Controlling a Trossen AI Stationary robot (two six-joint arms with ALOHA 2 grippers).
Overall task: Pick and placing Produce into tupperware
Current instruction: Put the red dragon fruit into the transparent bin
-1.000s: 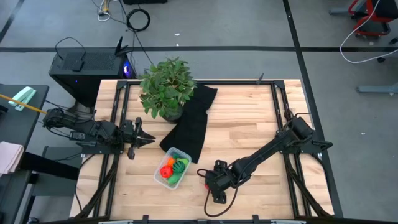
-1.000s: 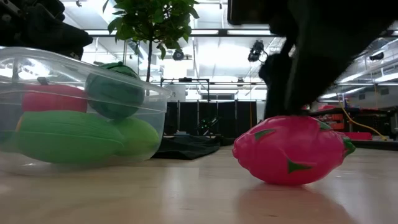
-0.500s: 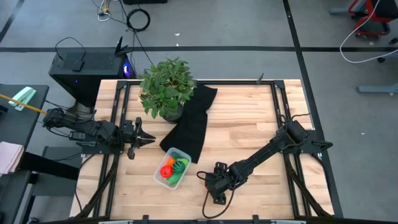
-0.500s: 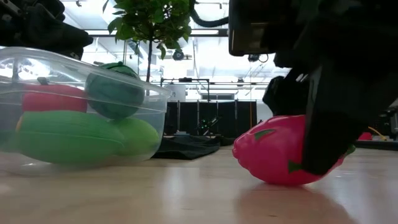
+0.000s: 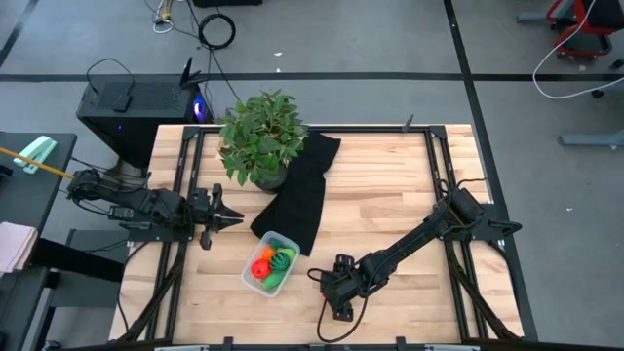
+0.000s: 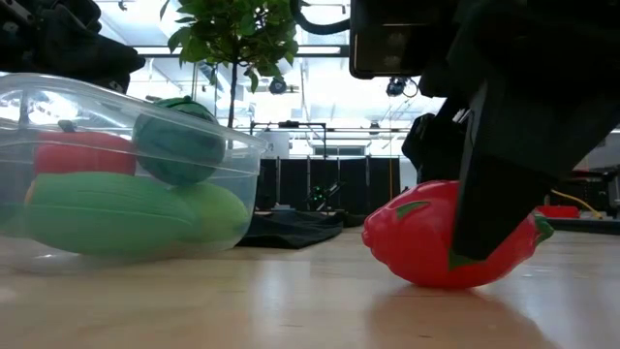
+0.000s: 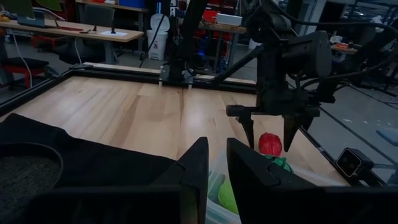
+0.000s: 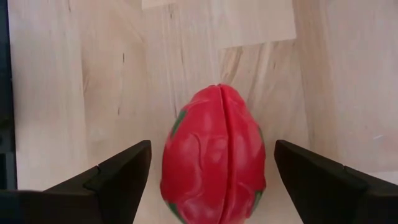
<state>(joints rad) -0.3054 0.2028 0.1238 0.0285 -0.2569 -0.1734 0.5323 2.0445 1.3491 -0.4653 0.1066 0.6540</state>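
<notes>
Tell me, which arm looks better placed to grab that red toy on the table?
The right. Its gripper is open with a finger on each side of the red toy, apart from it. The left gripper waits at the table's left edge, beyond the tupperware.

Arms: two are seen, both dark, almost black, built from jointed segments.
Left arm [image 5: 127, 205]: blocky links are shown, with thin black cables run along them.
Left gripper [image 5: 226, 217]: two flat dark fingers [image 7: 198, 168] with squared edges are seen.
Right arm [image 5: 429, 234]: a long slim dark link is seen; a cable appears to loop near the wrist, though this is hard to make out.
Right gripper [image 8: 211, 180]: two matt black, wedge-shaped fingers [image 8: 118, 174] are shown.
</notes>
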